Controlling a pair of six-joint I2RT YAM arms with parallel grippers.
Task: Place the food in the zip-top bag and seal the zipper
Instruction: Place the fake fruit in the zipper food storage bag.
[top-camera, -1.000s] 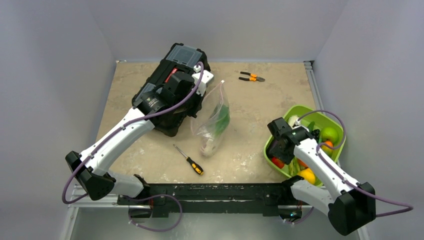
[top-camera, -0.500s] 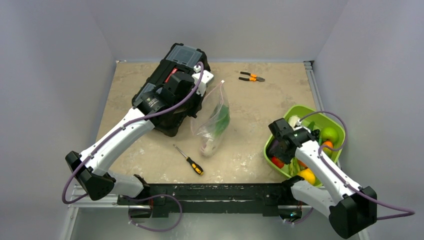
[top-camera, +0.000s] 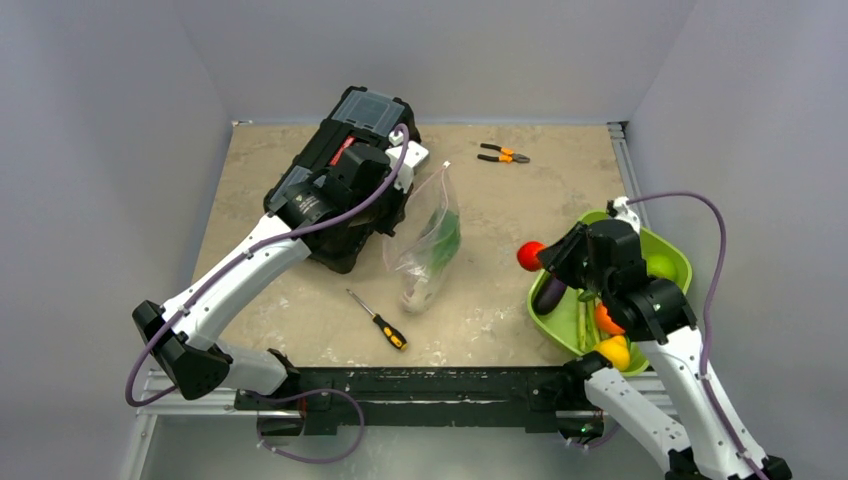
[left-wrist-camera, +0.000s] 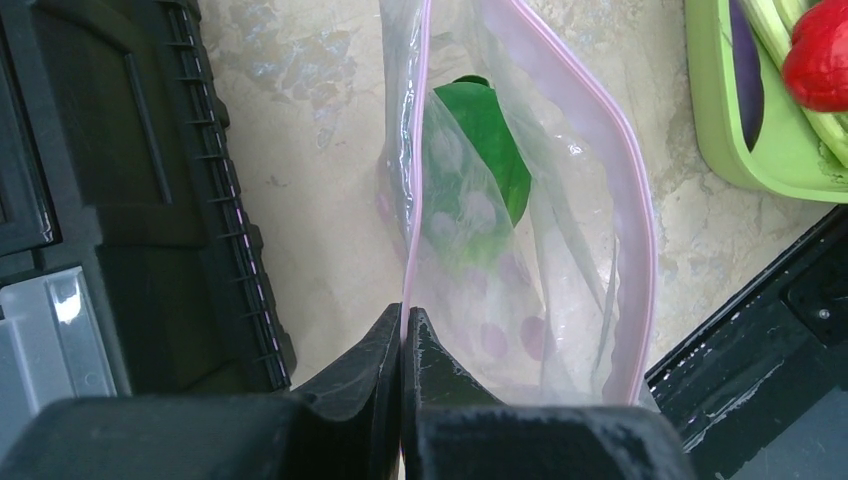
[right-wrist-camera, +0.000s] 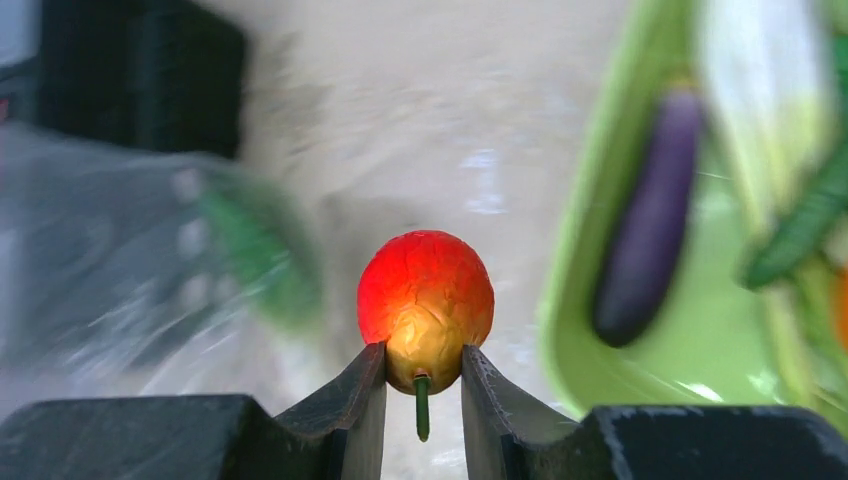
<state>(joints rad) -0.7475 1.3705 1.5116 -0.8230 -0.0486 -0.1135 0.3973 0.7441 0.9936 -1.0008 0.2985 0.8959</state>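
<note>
The clear zip-top bag (top-camera: 428, 240) lies open beside the black toolbox, with a leafy green toy (left-wrist-camera: 470, 150) inside. My left gripper (left-wrist-camera: 403, 325) is shut on the bag's pink zipper (left-wrist-camera: 412, 180) edge, holding the mouth open. My right gripper (right-wrist-camera: 424, 365) is shut on a red-and-yellow toy fruit (right-wrist-camera: 426, 300) with a green stem, held in the air just left of the lime-green bowl (top-camera: 545, 322); it shows as a red ball in the top view (top-camera: 529, 255). A purple eggplant (right-wrist-camera: 650, 225), an orange, a yellow and green toys stay in the bowl.
The black toolbox (top-camera: 345, 190) stands at the back left, next to the bag. A screwdriver (top-camera: 378, 320) lies in front of the bag. Pliers (top-camera: 503, 154) lie at the back. A black rail (top-camera: 420, 385) runs along the near edge.
My right gripper has risen out of the bowl with the red fruit and swung left toward the bag. The left arm and bag have not moved.
</note>
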